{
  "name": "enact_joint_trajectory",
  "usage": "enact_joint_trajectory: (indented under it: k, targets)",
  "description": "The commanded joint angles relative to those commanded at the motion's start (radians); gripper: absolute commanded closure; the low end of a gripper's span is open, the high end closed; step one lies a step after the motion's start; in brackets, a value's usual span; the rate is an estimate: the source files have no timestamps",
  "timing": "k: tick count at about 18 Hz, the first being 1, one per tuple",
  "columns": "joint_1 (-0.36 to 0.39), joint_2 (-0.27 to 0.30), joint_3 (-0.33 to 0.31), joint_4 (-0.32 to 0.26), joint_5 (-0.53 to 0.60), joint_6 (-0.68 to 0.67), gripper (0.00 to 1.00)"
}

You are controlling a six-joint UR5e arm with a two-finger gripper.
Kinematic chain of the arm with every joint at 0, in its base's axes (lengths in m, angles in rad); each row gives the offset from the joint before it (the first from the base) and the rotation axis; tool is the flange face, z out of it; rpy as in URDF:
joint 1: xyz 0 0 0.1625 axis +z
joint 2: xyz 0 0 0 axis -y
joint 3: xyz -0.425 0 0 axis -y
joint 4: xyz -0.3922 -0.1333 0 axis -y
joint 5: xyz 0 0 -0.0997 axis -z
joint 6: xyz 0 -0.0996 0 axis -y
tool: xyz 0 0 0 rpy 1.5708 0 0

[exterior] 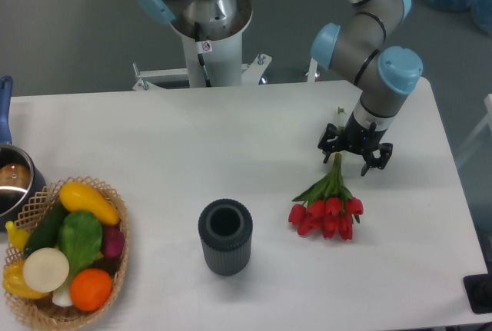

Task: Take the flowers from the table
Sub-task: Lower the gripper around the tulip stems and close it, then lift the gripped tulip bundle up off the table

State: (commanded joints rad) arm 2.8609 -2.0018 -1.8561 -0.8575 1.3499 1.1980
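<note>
The flowers [329, 210], a bunch of red tulips with green leaves, lie on the white table [231, 147] at the right. Their heads point toward the front edge and their thin stems run back under my gripper. A pale stem end [339, 110] shows just behind the gripper. My gripper [355, 151] points down over the stems, close to the table. Its dark fingers [329, 145] stand spread apart on either side of the stems. The part of the stems below the gripper is hidden.
A dark ribbed cylindrical vase [225, 236] stands left of the flowers. A wicker basket [115, 269] of toy fruit and vegetables sits at the front left corner. A pot with a blue handle [11, 181] is at the left edge. The arm's base [209, 31] stands behind the table.
</note>
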Motion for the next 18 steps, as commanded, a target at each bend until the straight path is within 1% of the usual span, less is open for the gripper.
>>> enact_joint_trajectory:
  k: [6, 7, 8, 12, 14, 16, 17, 18]
  targets:
    - [-0.002, -0.002, 0.0, -0.002, 0.0, 0.005, 0.36]
    - [0.0, -0.002, -0.002, -0.002, 0.0, 0.006, 0.37]
    - [0.0, -0.002, -0.002, -0.002, 0.0, 0.009, 0.41]
    - [0.0, -0.002, -0.002, -0.002, 0.0, 0.018, 0.42]
    - [0.0, -0.002, -0.002, -0.003, 0.0, 0.02, 0.5]
    - [0.0, -0.002, -0.002, -0.003, 0.0, 0.02, 0.52]
    - [0.0, 0.0, -0.002, -0.005, 0.0, 0.018, 0.55]
    - [0.002, 0.0, -0.003, -0.005, 0.0, 0.018, 0.62]
